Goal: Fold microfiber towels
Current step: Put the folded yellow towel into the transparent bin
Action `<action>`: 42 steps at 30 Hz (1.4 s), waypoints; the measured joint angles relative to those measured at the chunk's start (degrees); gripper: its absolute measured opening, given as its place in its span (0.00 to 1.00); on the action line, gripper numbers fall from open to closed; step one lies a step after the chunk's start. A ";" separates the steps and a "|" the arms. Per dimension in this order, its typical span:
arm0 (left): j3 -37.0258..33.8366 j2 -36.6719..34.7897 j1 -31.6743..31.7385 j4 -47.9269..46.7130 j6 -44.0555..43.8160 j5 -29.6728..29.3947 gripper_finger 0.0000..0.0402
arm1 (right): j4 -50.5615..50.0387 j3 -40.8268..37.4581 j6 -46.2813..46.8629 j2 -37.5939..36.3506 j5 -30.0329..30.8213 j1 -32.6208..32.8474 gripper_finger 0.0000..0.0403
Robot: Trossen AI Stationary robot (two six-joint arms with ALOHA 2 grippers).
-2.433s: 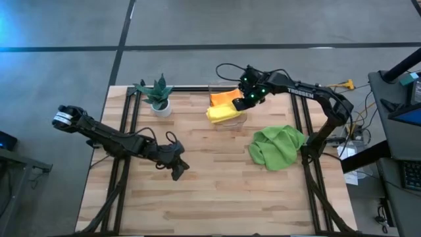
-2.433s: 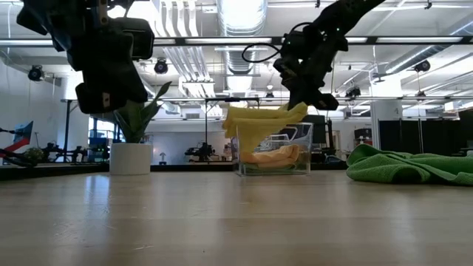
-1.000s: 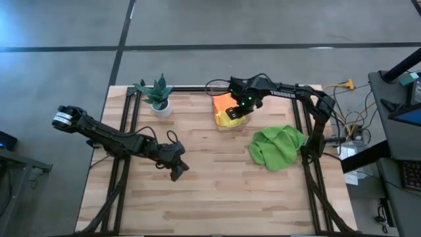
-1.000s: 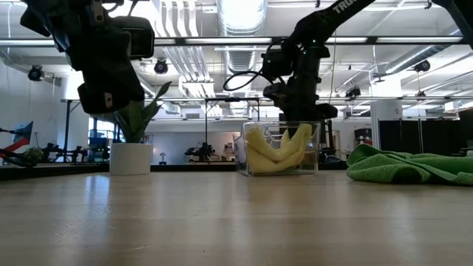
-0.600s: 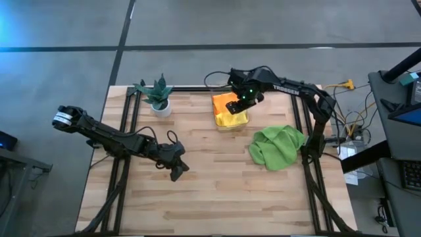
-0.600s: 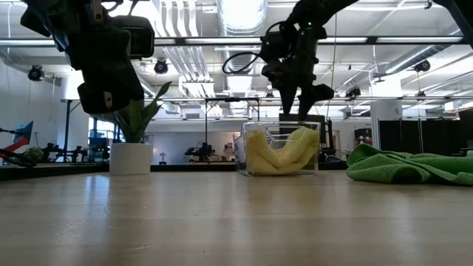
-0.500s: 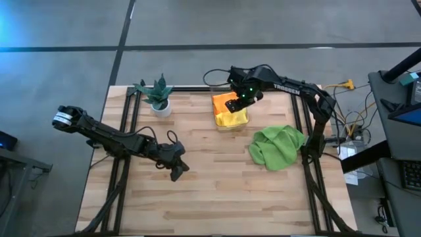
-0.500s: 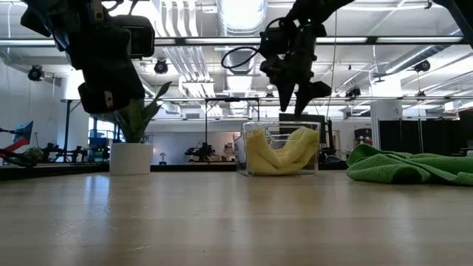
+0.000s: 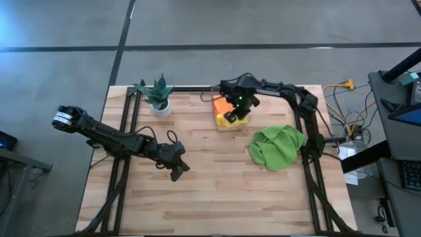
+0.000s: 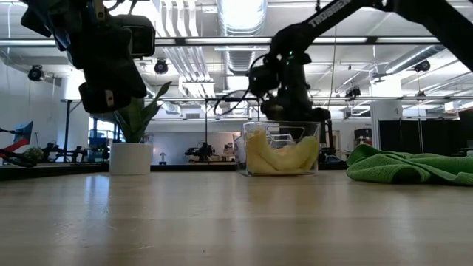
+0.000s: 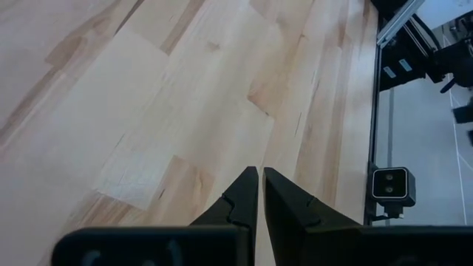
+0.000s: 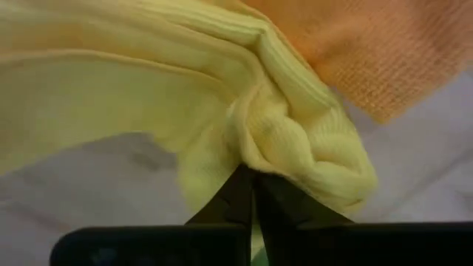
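Microfiber towels sit in two places: a soft yellow microfiber towel [image 12: 185, 111] and an orange microfiber towel [image 12: 369, 52] bunched inside the clear plastic bin [image 10: 281, 148] at the back of the wooden bench [image 9: 217, 191], and a crumpled lime green microfiber towel [image 9: 276, 146] lying loose on the bench just right of the bin. We judge them light, limp and slightly grippy, so they will drape and sag when lifted; a raised fold or a corner is the best place to pinch.

Going left to right, the left gripper [image 11: 259, 177] hangs low over bare bench, well apart from any cloth, its arm stretched out flat and its jaws closed on nothing. The right gripper [image 12: 251, 177] reaches steeply down into the bin, its jaws closed with their tips against a thick ridge of the yellow towel; we cannot tell whether any cloth is caught between them.
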 joint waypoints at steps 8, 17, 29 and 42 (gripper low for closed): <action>0.00 0.00 0.00 -0.11 -0.05 -0.07 0.02 | -2.73 0.14 -2.26 0.88 6.00 1.31 0.02; -0.02 1.01 0.10 0.00 -0.05 -1.38 0.02 | 2.56 0.93 -1.52 -7.21 3.81 1.46 0.02; 0.00 4.47 1.40 2.74 -0.09 0.46 0.02 | 12.82 0.80 0.58 -1.94 -3.56 4.28 0.02; 0.00 4.15 1.47 3.11 -0.13 0.53 0.02 | 20.92 1.45 3.89 5.46 -9.03 5.27 0.02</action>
